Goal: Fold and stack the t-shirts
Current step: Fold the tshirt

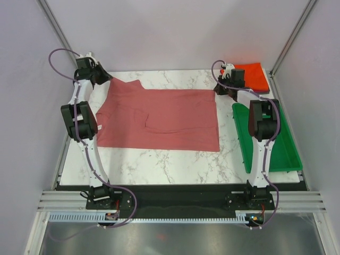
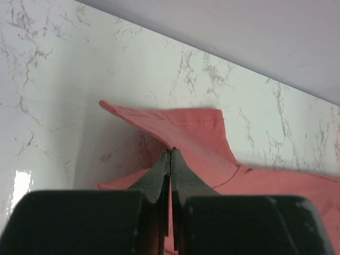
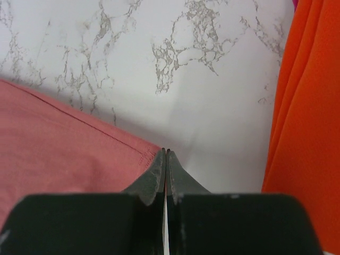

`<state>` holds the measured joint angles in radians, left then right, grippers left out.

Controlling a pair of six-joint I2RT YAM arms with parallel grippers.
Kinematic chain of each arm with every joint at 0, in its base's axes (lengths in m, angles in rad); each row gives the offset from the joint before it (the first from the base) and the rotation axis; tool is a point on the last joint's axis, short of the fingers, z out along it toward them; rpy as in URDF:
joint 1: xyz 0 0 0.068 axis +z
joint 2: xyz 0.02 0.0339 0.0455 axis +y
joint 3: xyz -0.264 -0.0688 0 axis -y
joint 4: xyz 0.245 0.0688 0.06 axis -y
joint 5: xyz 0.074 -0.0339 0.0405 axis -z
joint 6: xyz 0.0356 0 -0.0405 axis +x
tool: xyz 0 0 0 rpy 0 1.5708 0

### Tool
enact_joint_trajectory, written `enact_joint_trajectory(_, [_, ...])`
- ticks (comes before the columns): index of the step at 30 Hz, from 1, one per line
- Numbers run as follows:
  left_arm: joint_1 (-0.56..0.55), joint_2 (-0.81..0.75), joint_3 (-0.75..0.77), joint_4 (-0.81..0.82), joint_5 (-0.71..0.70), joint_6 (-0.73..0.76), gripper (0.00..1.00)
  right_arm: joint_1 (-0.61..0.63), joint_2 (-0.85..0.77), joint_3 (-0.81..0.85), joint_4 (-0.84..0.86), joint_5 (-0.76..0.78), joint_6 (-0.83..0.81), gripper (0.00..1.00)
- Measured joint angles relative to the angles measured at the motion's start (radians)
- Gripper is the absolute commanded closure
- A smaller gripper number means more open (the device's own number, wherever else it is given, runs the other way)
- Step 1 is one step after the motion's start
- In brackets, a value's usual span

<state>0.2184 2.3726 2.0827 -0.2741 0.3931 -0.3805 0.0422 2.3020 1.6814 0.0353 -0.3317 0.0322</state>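
White marble-patterned bench (image 1: 175, 162): fills the middle of the top view, with much of its surface covered by cloth and tray.

Dusty rose-red short-sleeved cotton t-shirt (image 1: 159, 119): lies spread on the bench, from the left side to past the centre. Neck end hidden behind the left arm in the top view, and cut off by the frame edge in both wrist views. Looks mostly flat, with a few shallow creases near the middle and one sleeve (image 2: 183, 125) peaked up off the marble. Runs with its long axis left to right, sleeves and neck toward the left, straight hem toward the right.

Green plastic tray (image 1: 287, 154): sits along the right edge of the bench, near the hem but apart from it, partly hidden behind the right arm.

Bright orange-red t-shirt (image 1: 254, 75): rests folded at the far right corner, beyond the tray. Near edge masked by the right arm; cut off as an orange band at the right of the right wrist view.

Left gripper (image 2: 170, 153): at the far left corner, fingers pressed together, clamped on the edge of the raised sleeve.

Right gripper (image 3: 166, 153): fingers together, tips meeting the far right hem corner. Cannot tell whether cloth is caught between them.
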Motion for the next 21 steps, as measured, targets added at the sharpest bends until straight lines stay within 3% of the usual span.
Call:
enact_joint_trajectory(10, [0.006,-0.077,-0.094,0.001,-0.004,0.016,0.98,0.017,-0.113,-0.116,0.113,-0.009,0.014,1.00])
enact_joint_trajectory(21, [0.023,-0.285,-0.318,0.000,-0.106,0.062,0.98,0.031,-0.234,-0.300,0.177,0.011,-0.003,1.00])
